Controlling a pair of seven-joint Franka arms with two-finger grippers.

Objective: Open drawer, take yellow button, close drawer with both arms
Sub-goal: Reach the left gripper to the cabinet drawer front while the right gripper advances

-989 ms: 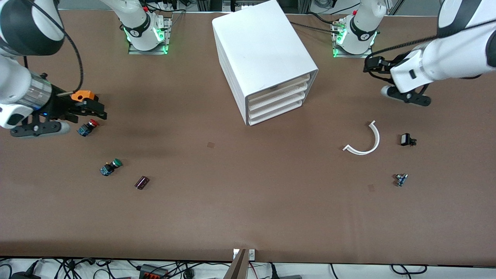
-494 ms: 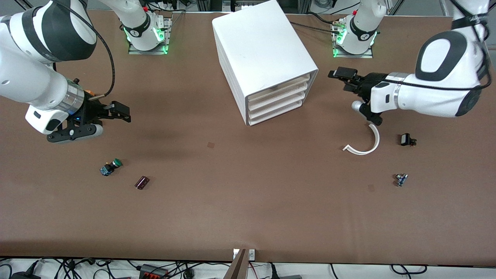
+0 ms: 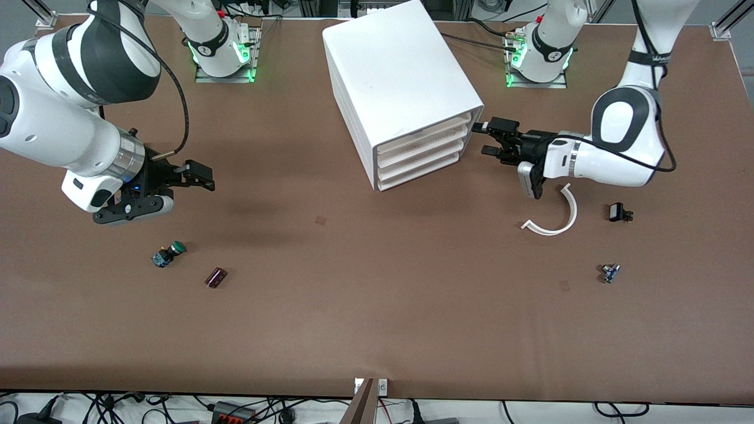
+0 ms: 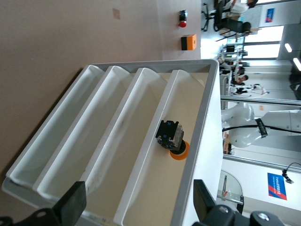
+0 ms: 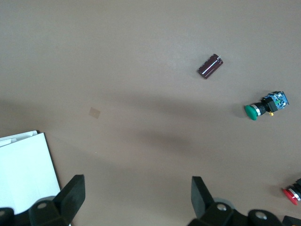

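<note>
The white cabinet (image 3: 400,76) stands at the table's middle, near the robots' bases. Its uppermost drawer (image 3: 425,132) is pushed in, level with the three below. In the left wrist view the button (image 4: 172,139), orange cap on a dark body, lies inside that drawer (image 4: 160,188), seen through its scooped front. My left gripper (image 3: 492,139) (image 4: 136,209) hovers open just in front of the cabinet's upper corner, holding nothing. My right gripper (image 3: 199,175) (image 5: 136,197) is open and empty over bare table toward the right arm's end.
A green-capped button (image 3: 169,253) (image 5: 261,107) and a dark cylinder (image 3: 215,277) (image 5: 209,66) lie near the right gripper. A red-capped button (image 5: 291,195) shows in both wrist views only. A white arc (image 3: 554,217) and two small parts (image 3: 618,212) (image 3: 609,272) lie by the left arm.
The left gripper has swung in from the table's end to the cabinet's front. The right gripper has moved toward the middle; its arm now covers the red-capped button in the front view.
</note>
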